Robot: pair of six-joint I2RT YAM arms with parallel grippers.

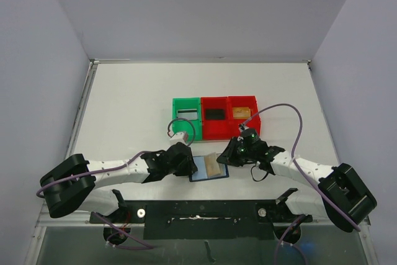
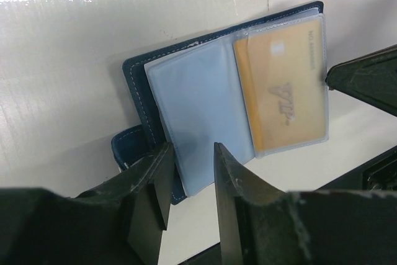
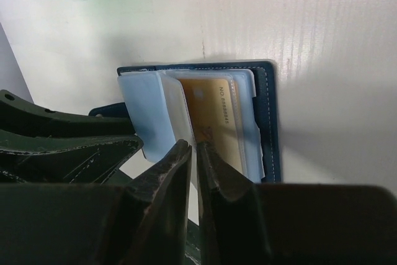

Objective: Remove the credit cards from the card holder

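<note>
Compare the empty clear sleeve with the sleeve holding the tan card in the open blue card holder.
The empty clear plastic sleeve looks plain pale blue; the filled clear sleeve shows a tan rectangular card with raised print. The empty sleeve lies toward the left tool, the filled sleeve toward the right tool. Both sit in the open dark blue bifold card holder.

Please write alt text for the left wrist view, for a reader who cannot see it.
An open blue card holder lies on a white table, a tan card in its right clear sleeve, the left sleeve empty. The left gripper stands in the foreground, fingers apart, at the holder's near edge.
</note>
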